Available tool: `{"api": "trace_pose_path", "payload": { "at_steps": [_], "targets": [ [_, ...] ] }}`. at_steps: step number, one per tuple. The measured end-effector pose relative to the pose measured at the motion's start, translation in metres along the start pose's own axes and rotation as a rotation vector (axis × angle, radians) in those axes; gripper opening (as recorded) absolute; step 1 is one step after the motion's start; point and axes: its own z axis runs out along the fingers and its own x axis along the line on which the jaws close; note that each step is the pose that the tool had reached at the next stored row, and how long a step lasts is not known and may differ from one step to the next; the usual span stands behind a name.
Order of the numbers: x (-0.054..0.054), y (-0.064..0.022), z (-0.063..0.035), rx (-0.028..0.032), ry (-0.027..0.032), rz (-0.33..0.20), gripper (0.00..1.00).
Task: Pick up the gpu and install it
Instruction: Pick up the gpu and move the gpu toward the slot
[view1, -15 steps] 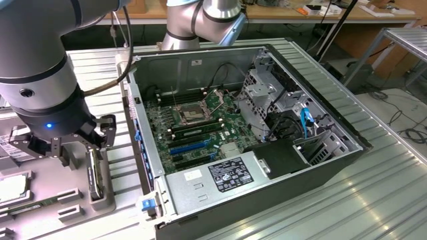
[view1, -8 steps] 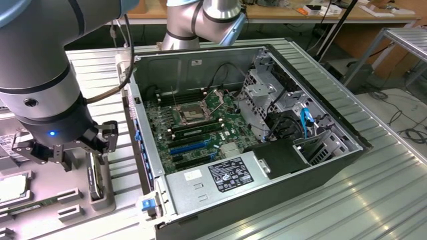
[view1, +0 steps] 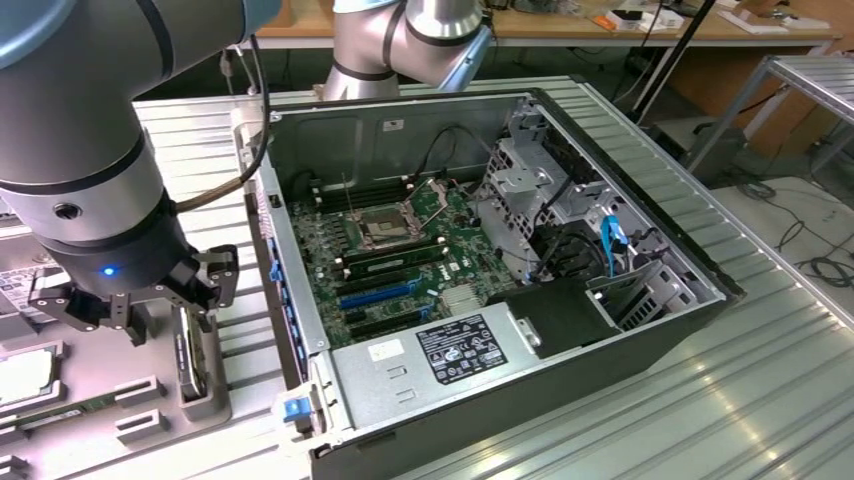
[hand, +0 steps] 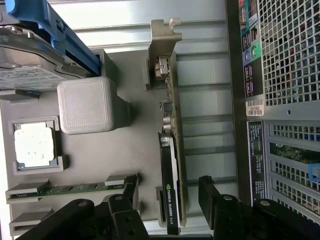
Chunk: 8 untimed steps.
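Note:
The gpu (hand: 171, 125) is a thin dark card with a silvery bracket (hand: 162, 45) at one end. It stands on edge in a slot of the grey holder tray (hand: 130, 150). My gripper (hand: 169, 200) is open just above it. One dark finger (hand: 127, 197) is on one side of the card and the other finger (hand: 212, 197) on the opposite side, neither touching it. In the exterior view the gripper (view1: 167, 312) hangs over the gpu (view1: 195, 360) on the exterior view's left, beside the open computer case (view1: 534, 110).
The same tray holds a square processor (hand: 32, 145), a green memory stick (hand: 70, 189) and a hard drive (hand: 30, 70) under a blue bracket. Inside the case lie the motherboard (view1: 387, 240), blue slots (view1: 380, 293) and a power supply (view1: 447, 350). The case's perforated back panel (hand: 290, 75) runs close alongside the gpu.

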Motion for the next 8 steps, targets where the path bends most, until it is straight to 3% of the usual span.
{"api": "trace_pose_path", "payload": {
  "at_steps": [8],
  "targets": [
    [-0.0025,0.0002,0.0002,-0.0002,-0.0002,0.000,0.60]
  ]
}}
